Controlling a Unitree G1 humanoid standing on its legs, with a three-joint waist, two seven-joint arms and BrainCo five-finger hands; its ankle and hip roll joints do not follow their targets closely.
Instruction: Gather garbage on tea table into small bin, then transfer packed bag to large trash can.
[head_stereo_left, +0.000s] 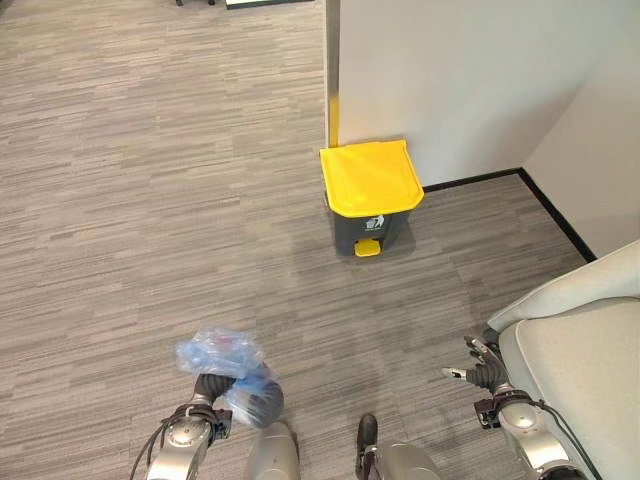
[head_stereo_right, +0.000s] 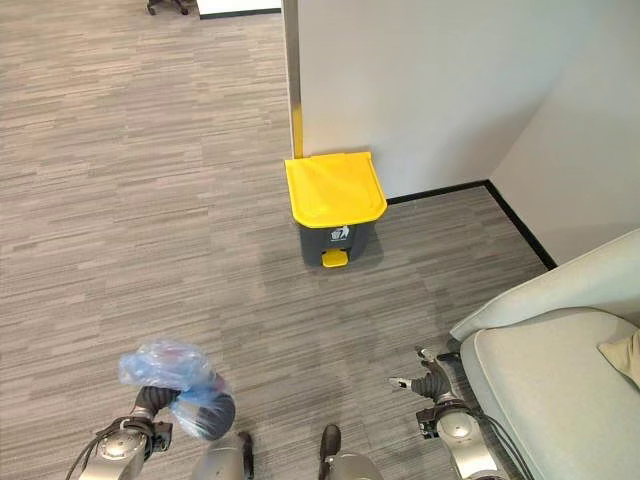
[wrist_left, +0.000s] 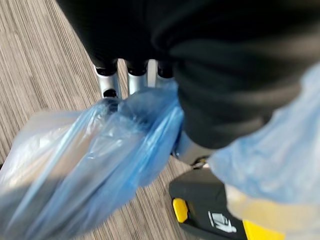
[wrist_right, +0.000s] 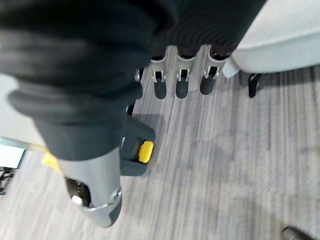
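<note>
A crumpled blue plastic bag (head_stereo_left: 222, 362) of garbage hangs from my left hand (head_stereo_left: 212, 388) at the lower left, fingers curled into its neck; the bag (wrist_left: 95, 165) bulges past those fingers in the left wrist view. The large trash can (head_stereo_left: 368, 198), dark grey with a shut yellow lid and a yellow pedal, stands ahead against the white wall corner, well beyond the bag. It also shows as the trash can (head_stereo_right: 334, 205) in the right eye view. My right hand (head_stereo_left: 480, 366) hangs at the lower right with straight fingers (wrist_right: 182, 82), holding nothing.
A light grey sofa (head_stereo_left: 580, 350) fills the lower right, close beside my right hand. White walls (head_stereo_left: 470, 80) with a black skirting close off the corner behind the can. Grey striped carpet (head_stereo_left: 150, 200) spreads out to the left and ahead.
</note>
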